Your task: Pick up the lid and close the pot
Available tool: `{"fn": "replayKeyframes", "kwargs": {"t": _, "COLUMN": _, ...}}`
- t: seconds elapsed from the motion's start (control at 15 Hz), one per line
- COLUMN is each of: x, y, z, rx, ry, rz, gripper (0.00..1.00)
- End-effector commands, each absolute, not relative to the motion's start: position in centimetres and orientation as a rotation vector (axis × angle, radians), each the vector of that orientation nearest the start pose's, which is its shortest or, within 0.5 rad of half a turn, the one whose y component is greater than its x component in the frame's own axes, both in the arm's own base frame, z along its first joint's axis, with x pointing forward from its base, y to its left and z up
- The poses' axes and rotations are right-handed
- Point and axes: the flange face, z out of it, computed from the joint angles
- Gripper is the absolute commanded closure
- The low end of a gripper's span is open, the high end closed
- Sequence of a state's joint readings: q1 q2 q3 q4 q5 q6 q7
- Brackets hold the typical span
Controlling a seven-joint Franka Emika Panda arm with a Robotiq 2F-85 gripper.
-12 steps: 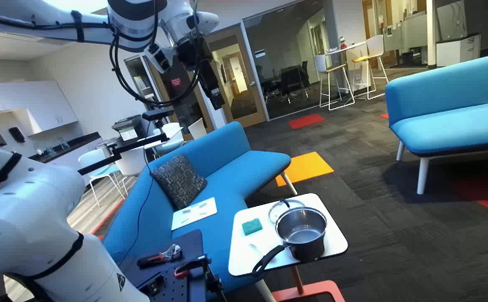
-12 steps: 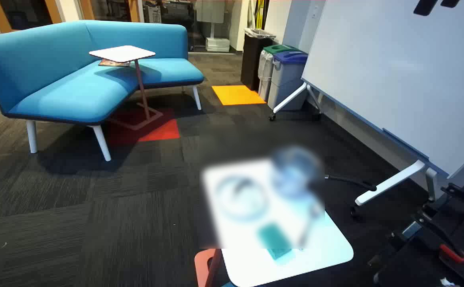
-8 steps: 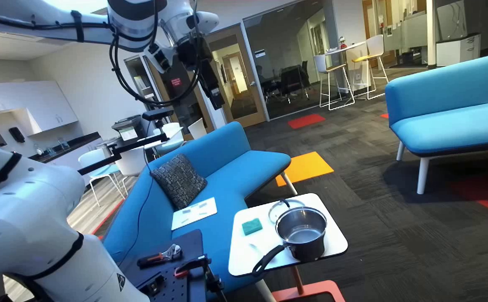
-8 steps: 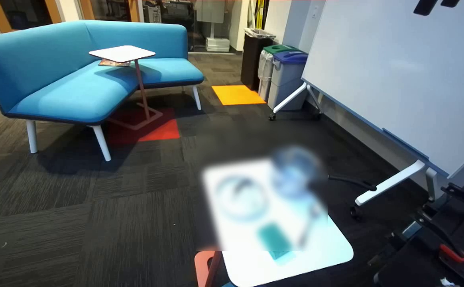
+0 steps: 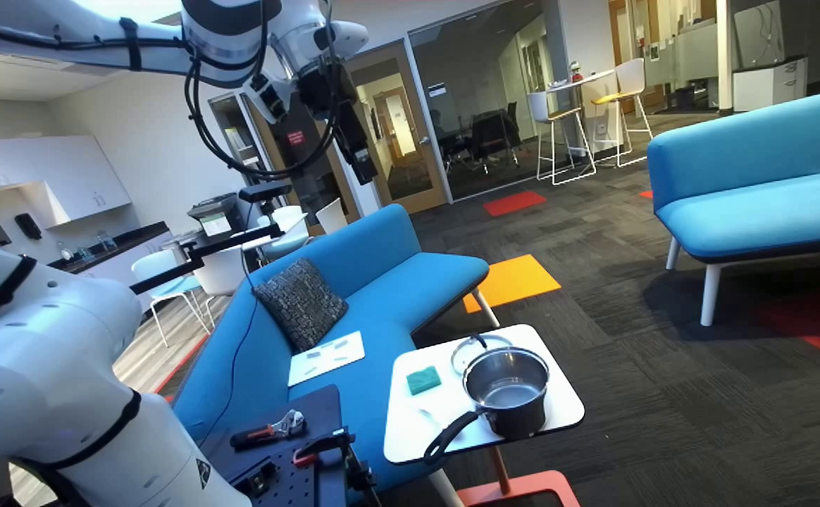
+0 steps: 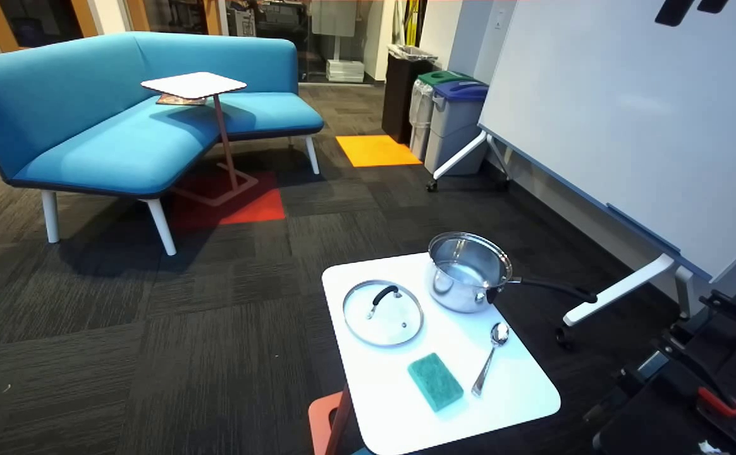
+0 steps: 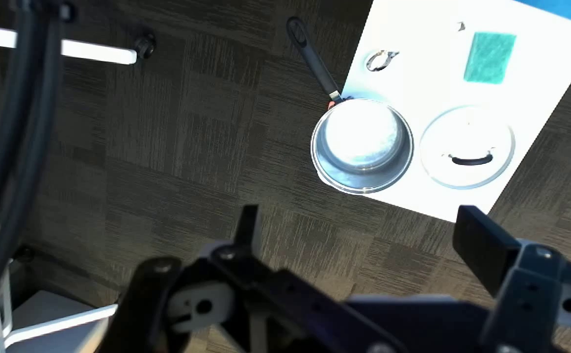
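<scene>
Glass lid [image 6: 380, 319] lies flat on the wht surface [image 6: 418, 424], handle up, just beside the steel saucepan [image 6: 468, 273]. Blue sofa [image 5: 382, 303] next to the surface: smooth padded fabric, tapered wht legs. Wheeled whiteboard [image 6: 621, 120]: big flat panel, slight sheen. Robot arm [image 5: 51, 352]: rounded, smooth wht shell, banded in blk. Surface: rect. top w/ rounded corners, thin dark edge, coral-red base. Cushion [image 5: 301, 304] on the sofa: squarish, coarse blk/grey weave. Saucepan: round, upright, mirror-bright walls, long thin blk handle sticking out past the surface's edge. Lid: clear disc, silvery rim, arched blk grip on sm. metal posts. Pincer [image 7: 359, 223], blk & angular, is released, jaws spread wide in the wrist view, up high & well apart from lid & saucepan. Green sponge [image 6: 435, 382]: rect. block, rough-looking top, nr the lid. Metal spoon [image 6: 489, 361]: polished, oval bowl toward the saucepan, slim stem alongside the sponge; mostly lost to glare in the wrist view.
</scene>
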State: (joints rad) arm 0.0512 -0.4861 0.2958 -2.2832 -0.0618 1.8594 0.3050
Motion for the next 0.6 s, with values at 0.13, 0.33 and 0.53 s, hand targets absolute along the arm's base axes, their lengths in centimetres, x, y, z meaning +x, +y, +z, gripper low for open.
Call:
{"fn": "replayKeyframes", "kwargs": {"t": 0.13, "x": 42.0, "y": 19.7, "z": 50.7, "rx": -3.275, "ry": -0.203, "rz": -0.119, "gripper": 0.0}}
{"fn": "replayKeyframes", "kwargs": {"t": 0.33, "x": 44.6, "y": 22.7, "z": 47.5, "rx": -3.212, "ry": -0.338, "rz": -0.132, "gripper": 0.0}}
{"fn": "replayKeyframes", "kwargs": {"t": 0.53, "x": 47.2, "y": 25.2, "z": 43.9, "rx": -3.159, "ry": -0.439, "rz": -0.165, "gripper": 0.0}}
